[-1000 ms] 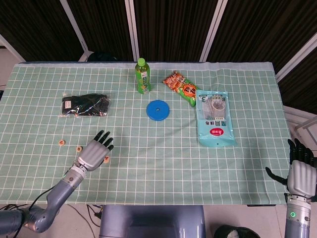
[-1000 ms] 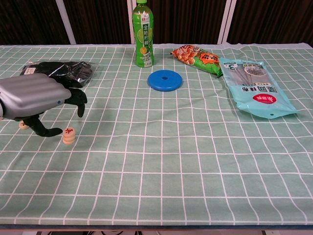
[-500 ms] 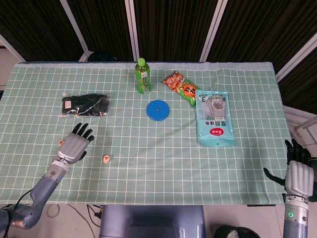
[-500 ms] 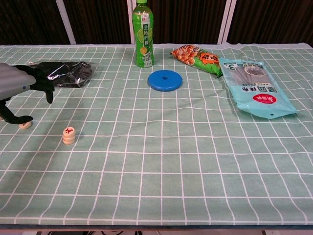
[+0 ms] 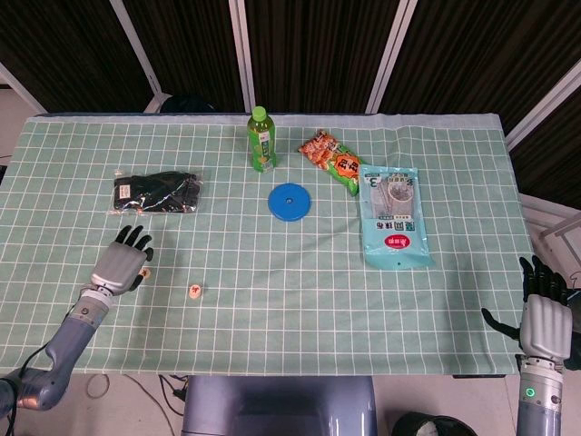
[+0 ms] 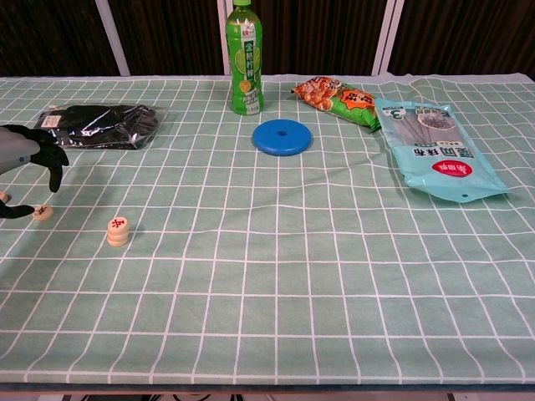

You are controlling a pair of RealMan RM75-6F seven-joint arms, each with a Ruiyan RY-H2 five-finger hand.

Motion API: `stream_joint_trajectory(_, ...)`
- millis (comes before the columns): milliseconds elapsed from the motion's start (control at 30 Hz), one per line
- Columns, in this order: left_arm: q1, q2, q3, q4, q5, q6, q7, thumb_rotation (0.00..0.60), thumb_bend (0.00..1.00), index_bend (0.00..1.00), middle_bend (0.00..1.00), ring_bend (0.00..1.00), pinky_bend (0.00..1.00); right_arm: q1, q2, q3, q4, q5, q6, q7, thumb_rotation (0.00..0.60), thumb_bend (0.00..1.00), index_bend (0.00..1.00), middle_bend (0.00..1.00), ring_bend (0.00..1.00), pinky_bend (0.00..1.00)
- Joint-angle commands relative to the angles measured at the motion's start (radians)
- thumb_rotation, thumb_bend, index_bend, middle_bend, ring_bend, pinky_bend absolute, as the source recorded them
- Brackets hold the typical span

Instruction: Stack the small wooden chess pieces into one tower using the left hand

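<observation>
A short stack of small wooden chess pieces (image 5: pixel 194 291) (image 6: pixel 118 231) stands alone on the green checked cloth, its top marked in red. Two loose pieces lie to its left. My left hand (image 5: pixel 121 263) (image 6: pixel 25 154) hovers at the nearer loose piece with its fingers arched above it and apart. The thumb tip lies right beside the piece, and nothing is gripped. My right hand (image 5: pixel 545 322) hangs off the table's near right corner, fingers up and spread, holding nothing; the chest view does not show it.
A black packet (image 5: pixel 156 193) lies behind the left hand. A green bottle (image 5: pixel 262 139), a blue disc (image 5: pixel 289 201), an orange snack bag (image 5: pixel 330 161) and a pale blue pouch (image 5: pixel 393 215) sit in the middle and right. The table's front edge (image 5: pixel 272 372) is close.
My left hand has moved left, away from the stack, and now sits over the loose pieces. The stack stands uncovered. The right hand has barely shifted.
</observation>
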Motion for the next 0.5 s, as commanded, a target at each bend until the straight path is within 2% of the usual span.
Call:
stream_joint_trajectory(33, 0.002, -0.005, 0.003, 0.007, 0.007, -0.003, 0.0, 0.6, 0.31, 0.45, 0.17, 0.0, 0.09, 0.0, -0.001, 0.001, 0.001, 0.002, 0.0, -0.001, 0.6, 0.25, 0.06, 0.0, 0.02, 0.0)
stream_joint_trajectory(500, 0.007, -0.025, 0.003, 0.023, 0.014, -0.007, 0.025, 0.6, 0.31, 0.45, 0.17, 0.0, 0.09, -0.001, 0.0, 0.006, -0.003, 0.011, -0.002, 0.002, 0.6, 0.25, 0.06, 0.0, 0.02, 0.0)
